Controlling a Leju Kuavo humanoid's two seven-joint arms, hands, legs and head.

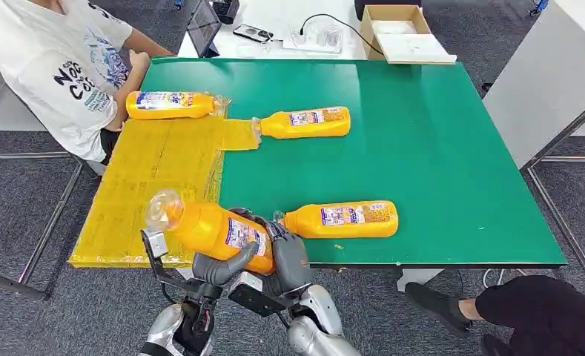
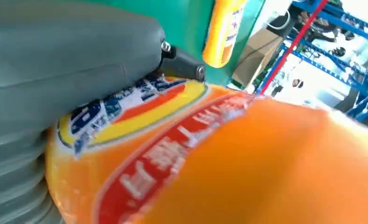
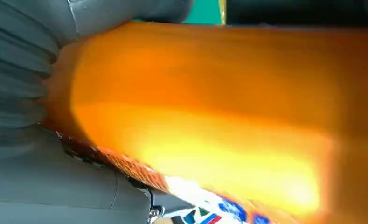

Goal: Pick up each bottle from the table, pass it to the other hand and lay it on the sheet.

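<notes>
Green worktop fills mid-frame, yellow sheet at its left. Low centre, both robot hands grip one orange bottle: left robot hand beneath, right robot hand around its base.

Lighting even and bright; head view sharp.
Both wrist views blurred on the bottle (too close), with glare on its side; shadows faint.
</notes>
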